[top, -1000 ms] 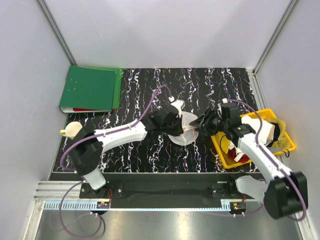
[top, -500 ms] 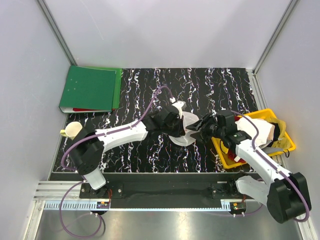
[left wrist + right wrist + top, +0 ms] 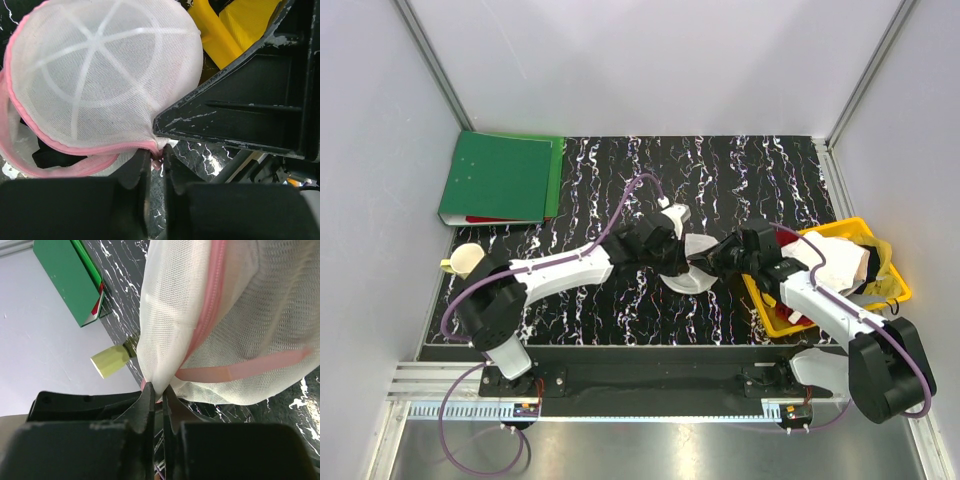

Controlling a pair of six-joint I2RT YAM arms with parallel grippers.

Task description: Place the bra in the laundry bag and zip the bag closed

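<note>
Left gripper [image 3: 156, 154] is pinched tight on the bag's [image 3: 100, 75] pink rim [image 3: 95, 148]. Right gripper [image 3: 156, 392] is pinched on a fold of its mesh on the other side, so the bag is held between the two, about equally near each. Bra [image 3: 52, 156] is inside, dark through a gap by the rim; zip [image 3: 206, 320] runs lengthwise away from the right fingers, so closing likely means pulling along that line, pull tab not made out.

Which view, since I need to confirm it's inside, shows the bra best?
The left wrist view: the black bra shows inside the laundry bag, below its pink rim. It cannot be made out in the top external view; the right wrist view shows only mesh and the pink zipper.
</note>
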